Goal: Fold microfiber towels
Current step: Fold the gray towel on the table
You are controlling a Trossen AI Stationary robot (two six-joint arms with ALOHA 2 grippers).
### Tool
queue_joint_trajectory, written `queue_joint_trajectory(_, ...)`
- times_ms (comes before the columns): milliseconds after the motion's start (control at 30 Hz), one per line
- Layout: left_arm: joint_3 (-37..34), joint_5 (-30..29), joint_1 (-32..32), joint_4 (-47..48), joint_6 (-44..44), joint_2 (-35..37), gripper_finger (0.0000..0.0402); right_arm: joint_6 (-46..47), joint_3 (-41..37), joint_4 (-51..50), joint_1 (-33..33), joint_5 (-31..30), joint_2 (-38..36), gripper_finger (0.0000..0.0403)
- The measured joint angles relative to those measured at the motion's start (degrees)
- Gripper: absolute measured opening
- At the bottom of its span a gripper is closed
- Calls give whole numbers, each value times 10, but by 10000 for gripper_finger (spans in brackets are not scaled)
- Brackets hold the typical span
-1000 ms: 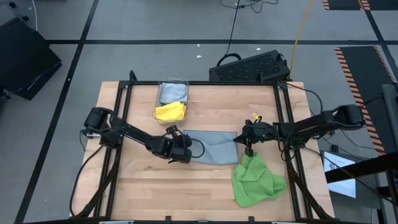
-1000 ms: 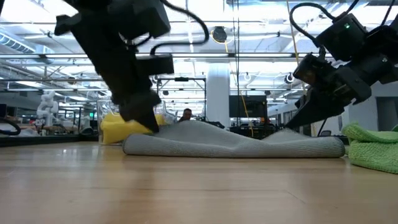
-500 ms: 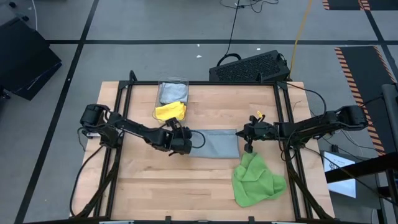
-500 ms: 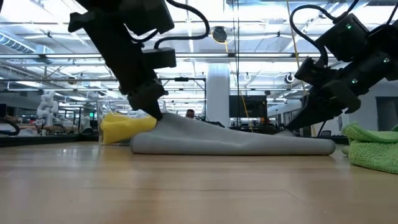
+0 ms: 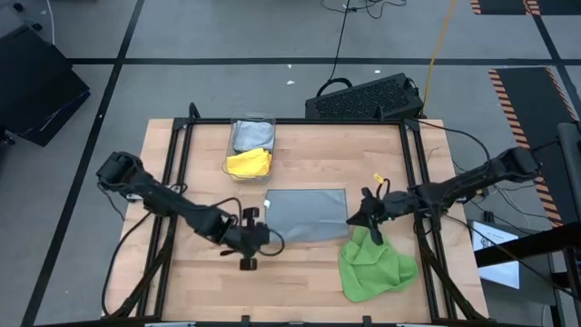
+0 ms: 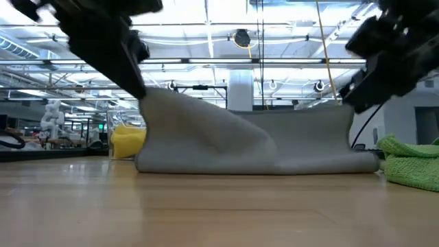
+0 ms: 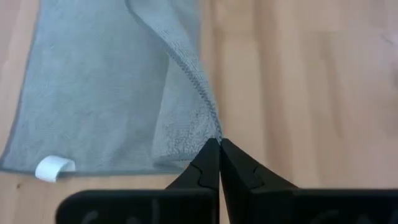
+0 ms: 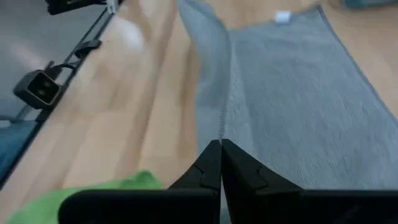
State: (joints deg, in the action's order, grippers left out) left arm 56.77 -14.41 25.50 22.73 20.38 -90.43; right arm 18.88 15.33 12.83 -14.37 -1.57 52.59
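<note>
Here both arms reach low over the bench, left gripper and right gripper fingers pinched tight on the grey towel's near corners, lifting them; green towel beside, clear bin behind.

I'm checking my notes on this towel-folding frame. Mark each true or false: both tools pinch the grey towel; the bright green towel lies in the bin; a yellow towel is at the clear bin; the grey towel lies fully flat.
1. Both tools pinch the grey microfiber towel. True: the left tool and right tool are each shut on a corner.
2. The bright green towel lies in the bin. False: it is on the wooden table, by the right tool.
3. A yellow towel is at the clear plastic bin. True.
4. The grey towel lies fully flat. False: its near edge is lifted.
</note>
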Motion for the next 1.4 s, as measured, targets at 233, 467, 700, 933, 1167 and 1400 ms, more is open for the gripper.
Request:
queue_joint_trajectory(233,8,-92,22,21,-29,48,5,-1,88,-172,-83,-126,-16,0)
queue_joint_trajectory(467,-2,-182,-69,74,-65,15,5,-4,53,-164,-31,-186,9,0)
queue_joint_trajectory(700,-15,-170,-165,67,-97,-40,7,-53,-3,-53,65,-192,46,0)
queue_joint_trajectory(933,-20,-136,-200,68,-102,-62,8,-86,-22,40,135,-117,105,0)
queue_joint_trajectory(1167,-19,-122,-206,50,-108,-67,5,-107,-22,88,152,-116,130,0)
queue_joint_trajectory(1400,-19,-135,-218,51,-99,-67,14,-127,-21,115,166,-105,135,0)
